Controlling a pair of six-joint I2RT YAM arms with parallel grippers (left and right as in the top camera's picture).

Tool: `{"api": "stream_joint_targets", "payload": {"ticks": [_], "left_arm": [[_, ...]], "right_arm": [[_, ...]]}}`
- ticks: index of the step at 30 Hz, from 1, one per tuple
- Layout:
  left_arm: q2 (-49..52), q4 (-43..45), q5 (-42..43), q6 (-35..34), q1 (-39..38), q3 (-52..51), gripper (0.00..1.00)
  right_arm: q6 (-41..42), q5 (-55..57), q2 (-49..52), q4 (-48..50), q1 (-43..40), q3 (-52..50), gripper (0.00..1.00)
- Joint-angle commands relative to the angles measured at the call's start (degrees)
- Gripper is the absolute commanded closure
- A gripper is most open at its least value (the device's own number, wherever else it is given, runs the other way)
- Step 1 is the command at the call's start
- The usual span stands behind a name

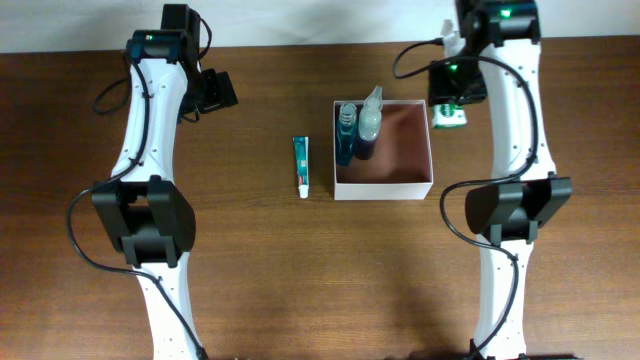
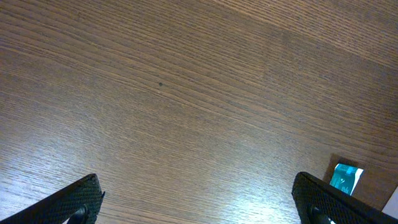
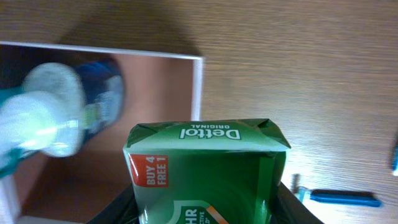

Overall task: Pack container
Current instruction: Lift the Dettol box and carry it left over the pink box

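Container (image 1: 400, 150) first: a square open-top box with thin white walls and a flat reddish-brown inside. It stands on the dark, fine-grained wooden table (image 1: 250, 250) between my two arms, nearer my right one. Two things stand against its left wall. One is a dark blue bottle (image 1: 346, 135). The other is a spray bottle (image 1: 368, 125) with a pale, translucent trigger top. Their labels are too blurred to read.

My right gripper (image 3: 202, 211) is clamped on a green Dettol packet (image 3: 205, 168), a glossy folded box with creased end flaps. "Dettol ORIGINAL" is printed in white along its end, upside down from my wrist. A red tab on one corner says "BUY 4 FREE 1". From overhead the packet hangs just outside the container's far right corner. Whether it overlaps the rim I cannot tell.

Beyond the packet, a thin blue stick-shaped item (image 3: 345, 199) lies on the wood. I cannot tell what it is.

My left gripper (image 2: 199, 205) stands wide apart over bare wood, holding nothing. A slim teal and white toothpaste tube (image 1: 301, 165) with a white cap lies flat just left of the container, apart from it. Its print is too small to read.
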Motion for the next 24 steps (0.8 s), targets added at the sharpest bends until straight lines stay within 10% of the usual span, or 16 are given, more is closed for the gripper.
{"api": "stream_joint_targets", "payload": {"ticks": [1,24], "left_arm": [[0.3,0.0,-0.2,0.9,0.1,0.6,0.01],[0.3,0.0,-0.2,0.9,0.1,0.6,0.01]], "right_arm": [[4.5,-2.6,-0.5,-0.3,1.7,1.3,0.58],[7.6,-2.7,-0.5,3.5,5.7,-7.5,0.52]]}}
